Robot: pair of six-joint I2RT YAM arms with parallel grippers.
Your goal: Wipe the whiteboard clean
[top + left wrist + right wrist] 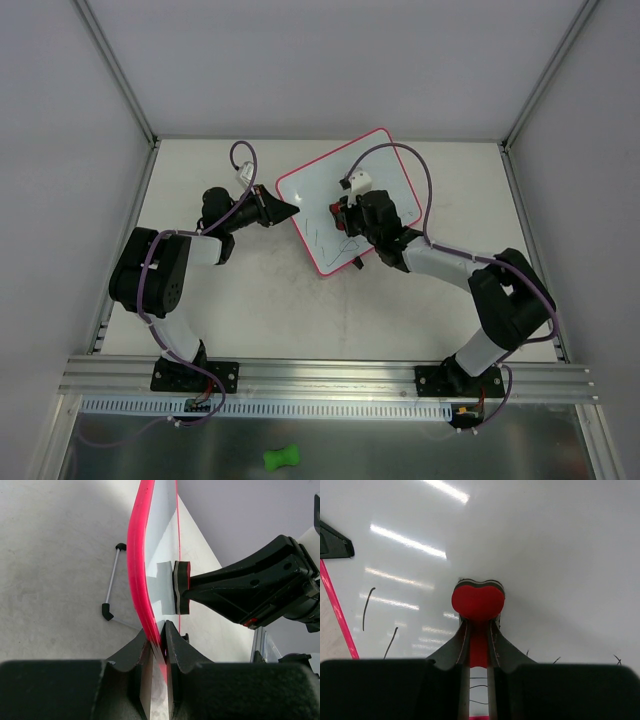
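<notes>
The whiteboard [320, 185], white with a pink-red frame, lies slanted at the table's middle back. Dark scribbles [334, 240] mark its near part. My left gripper [290, 212] is shut on the board's left edge; in the left wrist view its jaws [161, 636] pinch the pink frame [135, 555]. My right gripper [345, 215] is shut on a red eraser [478, 602], whose felt face presses on the whiteboard [560, 555]. The eraser [181, 587] also shows side-on against the board. Thin scribbles [367, 607] lie left of the eraser and below the fingers.
A wire stand leg with black tips [112, 582] lies on the grey table [250, 310] behind the board's frame. Enclosure walls ring the table, and an aluminium rail [330, 375] runs along its near edge. A green bone-shaped piece [282, 458] lies below the rail.
</notes>
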